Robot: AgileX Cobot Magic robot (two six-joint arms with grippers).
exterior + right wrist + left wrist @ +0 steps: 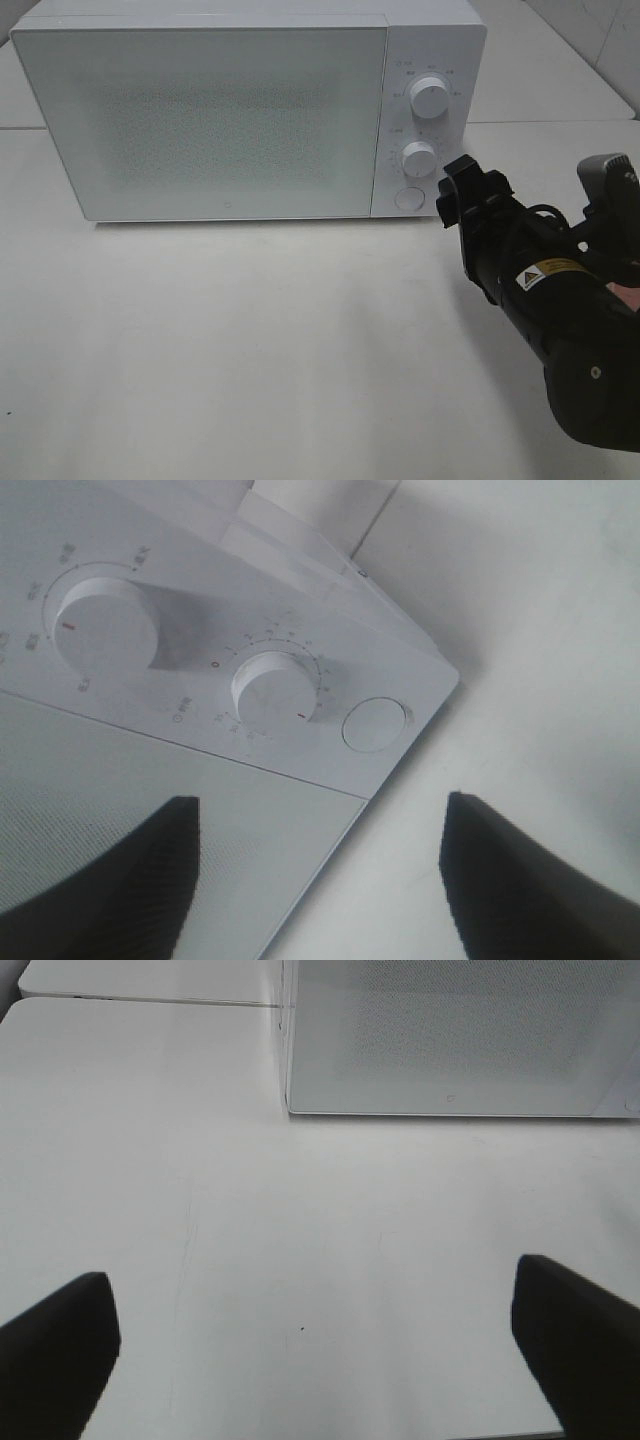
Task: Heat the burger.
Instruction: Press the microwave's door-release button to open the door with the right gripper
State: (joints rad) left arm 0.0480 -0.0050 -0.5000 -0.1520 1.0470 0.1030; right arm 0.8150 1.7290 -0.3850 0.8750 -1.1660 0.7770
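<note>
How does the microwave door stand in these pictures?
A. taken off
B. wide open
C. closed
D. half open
C: the microwave door lies flush beside the control panel, with no gap, and nothing of the inside shows.

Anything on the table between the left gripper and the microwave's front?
Nothing. In the left wrist view, only bare white table lies between the open left gripper and the microwave.
</note>
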